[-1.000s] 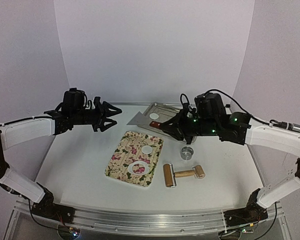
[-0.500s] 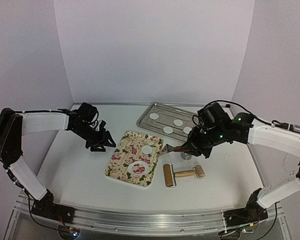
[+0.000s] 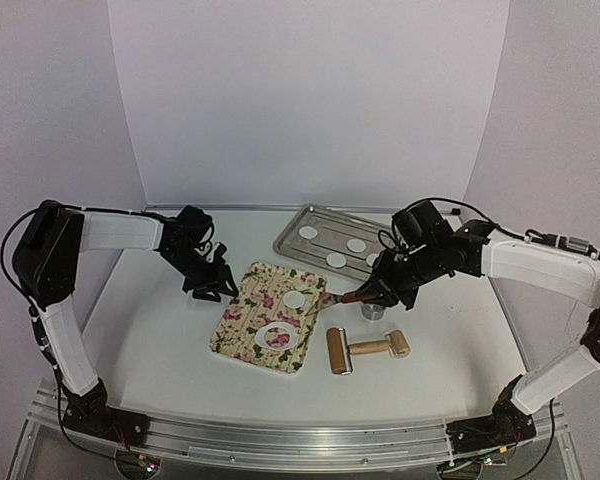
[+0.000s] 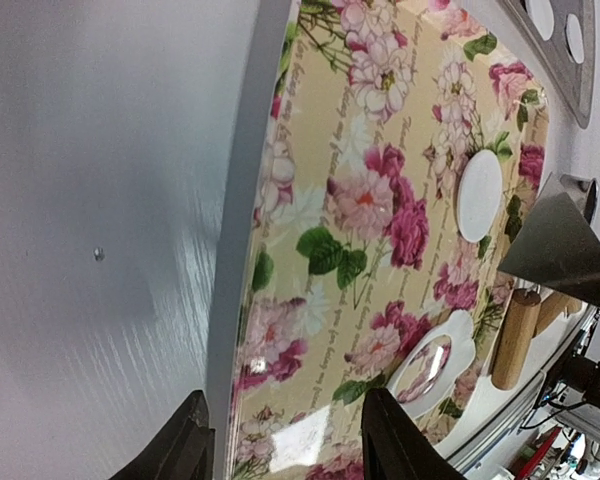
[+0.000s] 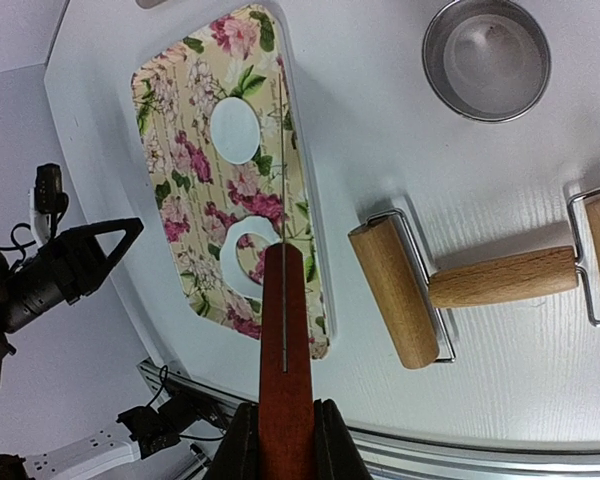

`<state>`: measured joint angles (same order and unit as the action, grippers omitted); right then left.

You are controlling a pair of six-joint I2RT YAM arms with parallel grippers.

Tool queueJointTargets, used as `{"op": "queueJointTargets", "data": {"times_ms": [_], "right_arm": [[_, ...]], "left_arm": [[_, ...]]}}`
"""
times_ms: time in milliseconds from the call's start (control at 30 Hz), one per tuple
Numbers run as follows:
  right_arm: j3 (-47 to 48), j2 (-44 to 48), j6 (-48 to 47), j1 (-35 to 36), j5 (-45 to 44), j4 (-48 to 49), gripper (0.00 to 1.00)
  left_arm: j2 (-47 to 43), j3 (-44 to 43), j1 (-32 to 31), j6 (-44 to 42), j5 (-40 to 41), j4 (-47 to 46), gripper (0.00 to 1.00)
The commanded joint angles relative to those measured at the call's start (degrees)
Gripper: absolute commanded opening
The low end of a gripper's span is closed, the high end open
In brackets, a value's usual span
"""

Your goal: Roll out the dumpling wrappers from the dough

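Observation:
One dumpling wrapper (image 3: 294,299) (image 4: 478,195) (image 5: 235,130), a small white disc, lies on the floral board (image 3: 242,318). Near it lies the leftover dough sheet (image 3: 276,337) (image 5: 242,258) with a round hole cut in it. Several more wrappers rest on the metal tray (image 3: 290,238) at the back. My right gripper (image 3: 372,292) (image 5: 285,440) is shut on the red-brown handle of a scraper (image 5: 285,320), whose blade (image 3: 332,297) (image 4: 560,250) reaches the board's right edge. My left gripper (image 3: 218,285) (image 4: 290,450) is open, its jaws astride the board's left rim.
A metal ring cutter (image 3: 373,310) (image 5: 487,58) stands right of the board. A wooden roller (image 3: 365,348) (image 5: 460,285) lies on the table in front of it. The board's raised rim (image 4: 242,200) runs between my left fingers.
My left arm has dropped and moved right to the board's left edge, its jaws narrowing. My right arm has brought the scraper down from over the metal tray to the board's right edge.

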<state>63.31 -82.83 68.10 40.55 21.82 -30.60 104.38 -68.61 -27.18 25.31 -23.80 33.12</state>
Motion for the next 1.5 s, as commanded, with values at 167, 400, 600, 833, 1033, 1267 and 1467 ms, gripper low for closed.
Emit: {"op": "queueJointTargets", "data": {"times_ms": [167,400,600,833,1033,1267,1467], "right_arm": [[1.0,-2.4,0.2,-2.0,4.6,5.3,0.00],[-4.4,-1.6,1.4,-3.4,6.3,9.0,0.00],[-8.7,-2.2,3.2,-4.5,8.5,14.4,0.00],[-14.3,-1.7,4.1,-5.8,10.0,17.7,0.00],[-21.0,-1.2,4.0,-7.1,11.6,23.9,0.00],[-25.7,-5.7,3.8,-7.9,14.5,36.4,0.00],[-28.7,-8.4,3.0,-9.2,16.2,41.6,0.00]], "left_arm": [[6.7,-6.5,0.1,-3.5,1.2,0.8,0.62],[9.8,-7.5,0.1,-5.6,2.3,0.2,0.52],[12.0,-8.4,0.1,-7.1,4.7,0.3,0.34],[13.9,-8.8,0.0,-10.0,8.9,0.6,0.17],[15.0,-8.2,0.1,-12.1,10.8,1.0,0.07],[15.6,-7.9,0.1,-12.6,10.8,1.3,0.00],[16.1,-8.4,0.1,-12.4,10.9,1.7,0.00]]}}
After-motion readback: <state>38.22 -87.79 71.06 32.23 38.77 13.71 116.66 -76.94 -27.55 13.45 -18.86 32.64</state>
